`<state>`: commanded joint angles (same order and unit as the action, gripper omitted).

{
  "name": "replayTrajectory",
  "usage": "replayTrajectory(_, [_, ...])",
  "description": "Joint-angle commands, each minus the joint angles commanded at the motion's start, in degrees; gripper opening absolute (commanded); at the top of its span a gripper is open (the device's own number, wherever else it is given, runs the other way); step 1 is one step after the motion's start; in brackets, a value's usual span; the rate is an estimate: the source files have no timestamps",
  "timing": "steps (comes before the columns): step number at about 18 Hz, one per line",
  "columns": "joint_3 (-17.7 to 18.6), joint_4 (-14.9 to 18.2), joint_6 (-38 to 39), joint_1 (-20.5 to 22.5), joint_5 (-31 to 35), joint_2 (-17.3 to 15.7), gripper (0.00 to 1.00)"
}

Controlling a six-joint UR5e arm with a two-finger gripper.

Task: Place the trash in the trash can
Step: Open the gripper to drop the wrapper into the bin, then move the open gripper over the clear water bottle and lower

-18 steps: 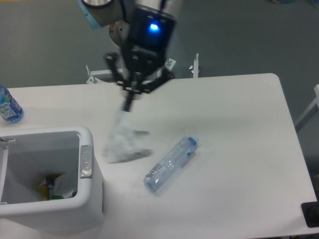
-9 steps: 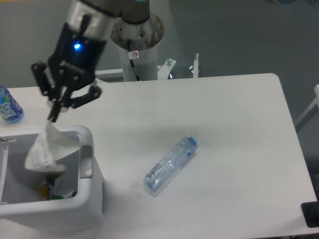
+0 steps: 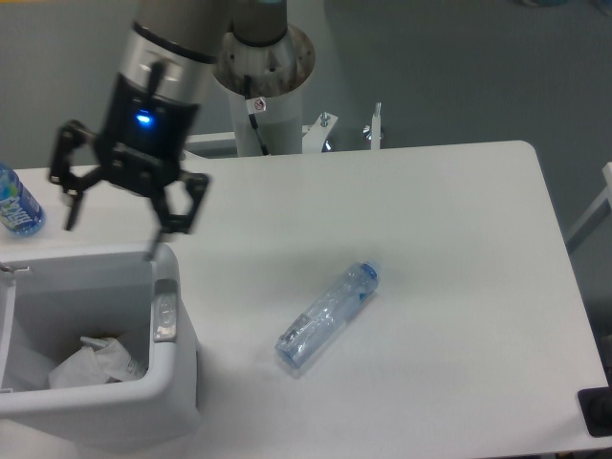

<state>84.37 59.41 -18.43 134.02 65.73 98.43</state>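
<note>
My gripper (image 3: pixel 112 228) hangs open above the far rim of the trash can (image 3: pixel 167 273), with nothing between its fingers. The white bin stands at the table's front left, its grey oval latch facing right. Inside it lies the crumpled white wrapper (image 3: pixel 96 361), one piece of the trash. The other piece, a crushed clear plastic bottle (image 3: pixel 328 314) with a bluish tint, lies on its side on the table to the right of the bin, well away from the gripper.
A blue-labelled bottle (image 3: pixel 16 204) stands at the left edge of the table behind the bin. The arm's base column (image 3: pixel 263 91) rises behind the table's far edge. A dark object (image 3: pixel 597 411) sits at the front right corner.
The gripper carried the white wrapper from mid-table leftward over the bin, then opened. The wrapper dropped and now lies inside the bin. The crushed bottle has not moved.
</note>
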Motion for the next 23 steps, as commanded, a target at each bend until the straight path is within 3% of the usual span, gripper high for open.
replayTrajectory(5, [6.68,0.09,-17.22,5.98,9.23,0.44,1.0])
replayTrajectory(10, [13.62,-0.44,-26.64,7.31,16.52,3.07,1.0])
replayTrajectory(16, [15.13,-0.61,-36.05,6.78,23.57,10.37,1.0])
replayTrajectory(23, [17.23,-9.48,-36.76,5.91,23.84,16.35,1.0])
